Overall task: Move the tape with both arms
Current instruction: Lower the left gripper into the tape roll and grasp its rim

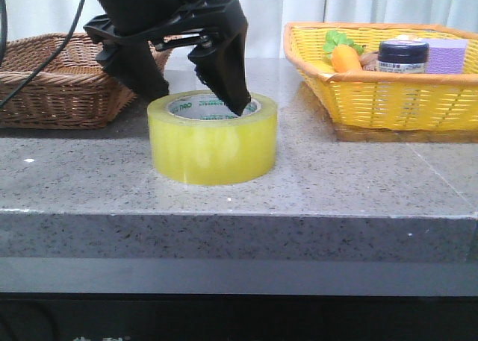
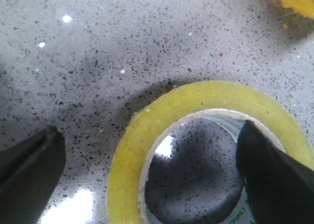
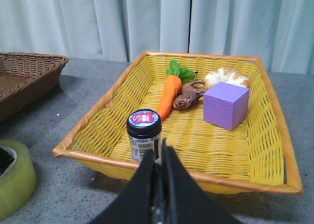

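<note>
The tape [image 1: 213, 143], a wide translucent yellow roll with a white core printed in green, lies flat on the grey speckled table. My left gripper [image 1: 196, 98] hangs open just above it. One black finger [image 1: 228, 76] dips into the core, the other [image 1: 138, 69] stands outside the roll's left wall. From the left wrist, the tape [image 2: 196, 94] lies between the spread fingers of the left gripper [image 2: 152, 185], neither pressing on it. My right gripper [image 3: 159, 153] is shut on nothing, in front of the yellow basket, with the tape [image 3: 14, 182] off to its side.
A yellow wicker basket [image 1: 388, 102] at the right holds a dark-lidded jar [image 1: 403, 56], a toy carrot [image 1: 343, 57] and a purple block [image 1: 447, 54]. A brown wicker basket [image 1: 52, 87] stands at the back left. The table's front edge [image 1: 239, 218] is close to the tape.
</note>
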Available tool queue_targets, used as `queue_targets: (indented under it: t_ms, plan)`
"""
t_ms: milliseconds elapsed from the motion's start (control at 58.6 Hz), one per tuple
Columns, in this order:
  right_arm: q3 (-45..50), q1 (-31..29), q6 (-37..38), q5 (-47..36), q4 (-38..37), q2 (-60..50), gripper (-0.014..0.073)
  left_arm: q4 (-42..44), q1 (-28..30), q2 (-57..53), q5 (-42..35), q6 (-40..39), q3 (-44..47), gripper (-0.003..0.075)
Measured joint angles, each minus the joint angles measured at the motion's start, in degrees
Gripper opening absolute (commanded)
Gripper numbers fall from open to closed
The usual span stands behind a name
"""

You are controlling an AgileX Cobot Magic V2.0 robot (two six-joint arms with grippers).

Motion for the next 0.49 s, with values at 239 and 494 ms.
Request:
queue_targets:
  t_ms: [239,494]
  plan:
    - [0.0,0.0,0.0,0.0,0.0,0.0,-0.0069,1.46,-0.11,1.1,5.64,0.0,0.11,0.0622]
    - [0.0,0.0,0.0,0.0,0.0,0.0,-0.0069,1.88,-0.11,1.1,5.82,0.0,0.11,0.0419]
